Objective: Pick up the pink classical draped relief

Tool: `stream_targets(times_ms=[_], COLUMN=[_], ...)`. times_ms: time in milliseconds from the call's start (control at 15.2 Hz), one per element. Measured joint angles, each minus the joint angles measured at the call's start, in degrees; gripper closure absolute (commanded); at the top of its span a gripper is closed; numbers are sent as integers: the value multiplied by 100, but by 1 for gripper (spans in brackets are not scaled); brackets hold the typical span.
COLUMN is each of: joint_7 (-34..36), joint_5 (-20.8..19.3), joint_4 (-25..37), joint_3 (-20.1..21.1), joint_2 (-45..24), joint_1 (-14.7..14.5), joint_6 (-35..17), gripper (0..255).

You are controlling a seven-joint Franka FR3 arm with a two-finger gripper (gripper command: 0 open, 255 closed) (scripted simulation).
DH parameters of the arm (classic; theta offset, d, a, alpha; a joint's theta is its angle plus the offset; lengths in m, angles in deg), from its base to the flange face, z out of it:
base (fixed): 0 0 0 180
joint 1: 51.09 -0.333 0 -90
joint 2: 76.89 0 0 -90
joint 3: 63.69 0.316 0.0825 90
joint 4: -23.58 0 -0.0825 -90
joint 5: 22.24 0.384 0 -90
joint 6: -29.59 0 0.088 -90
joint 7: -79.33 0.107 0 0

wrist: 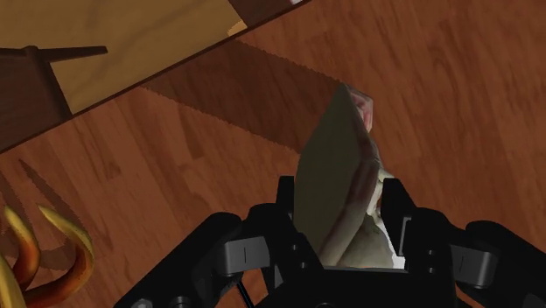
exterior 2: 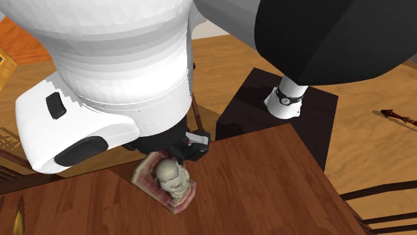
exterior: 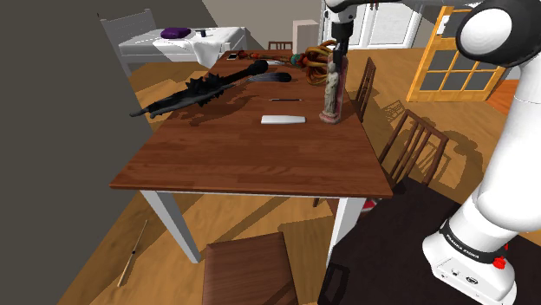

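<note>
The table [exterior: 251, 160] is the largest thing here, a brown wooden top on white legs. My white arm [exterior: 511, 130] rises from the dark stand [exterior: 390, 251] at the shoulder view's lower right and reaches over the table's far right part. A white bed [exterior: 147, 43] stands beyond the table at that view's upper left, with a purple thing [exterior: 176, 33] lying on it. A near chair [exterior: 250, 270] sits at the table's closest edge, and a side chair [exterior: 414, 147] stands off the edge on the shoulder view's right.

On the table, a long black spiky thing [exterior: 208, 87] lies slantwise across the far left part. A red-orange clawed thing [exterior: 314, 59] sits at the far end; its curved claws show in the wrist view [wrist: 44, 258].

The relief [exterior: 332, 97] stands upright on the table's far half, close to the edge on the shoulder view's right, base down on the wood. It is a pinkish slab with a pale draped figure on 1 face; the second exterior view [exterior 2: 168, 181] looks down on the figure's head. My end effector [exterior: 336, 59] sits over its top, and in the wrist view [wrist: 339, 197] my 2 black fingers [wrist: 285, 199] press against the slab's back and the figure's front, so I am grasping the relief [wrist: 337, 166].

A flat white piece [exterior: 283, 119] lies just beside the relief, toward the table's middle. A thin dark stick [exterior: 284, 100] lies a little beyond it.
</note>
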Motion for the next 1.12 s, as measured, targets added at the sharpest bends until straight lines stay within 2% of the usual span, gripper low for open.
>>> stream_targets(times_ms=[396,1122], joint_7=[-41,-180], joint_5=[15,105], joint_4=[371,1826], joint_3=[-8,-27], joint_2=[-100,-524], joint_1=[22,119], joint_6=[311,1341], gripper=[255,255])
